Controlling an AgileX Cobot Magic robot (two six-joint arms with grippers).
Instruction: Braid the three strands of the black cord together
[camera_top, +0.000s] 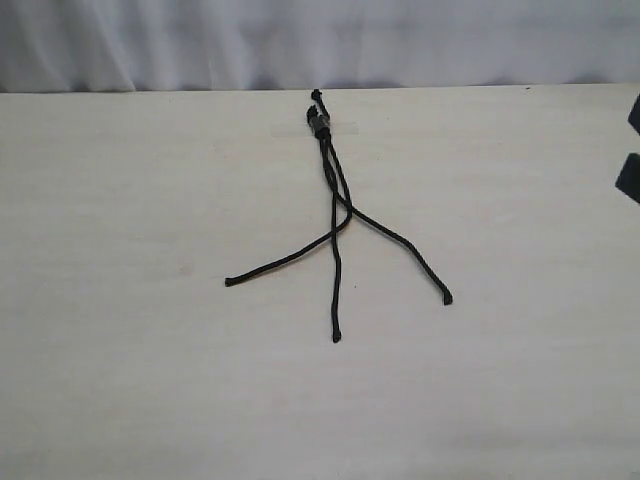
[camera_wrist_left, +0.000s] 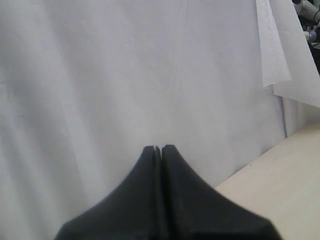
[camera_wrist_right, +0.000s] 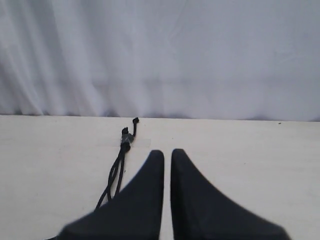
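Lying flat on the table (camera_top: 120, 380), the cord (camera_top: 320, 122) has its knotted head under a strip of clear tape (camera_top: 290, 128) near the far edge. I see its three strands (camera_top: 335, 280) run close together, cross more than once, then fan apart: left, middle, right, each tipped with a small knob. My left gripper (camera_wrist_left: 157, 148) is pressed together and empty. My right gripper (camera_wrist_right: 167, 152) shows a sliver of gap, pinching nothing.

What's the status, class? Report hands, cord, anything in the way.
Left hand shut, empty. Right hand shut, empty, short of the cord. Strands loose, fanned out on the table. No obstacle seen.
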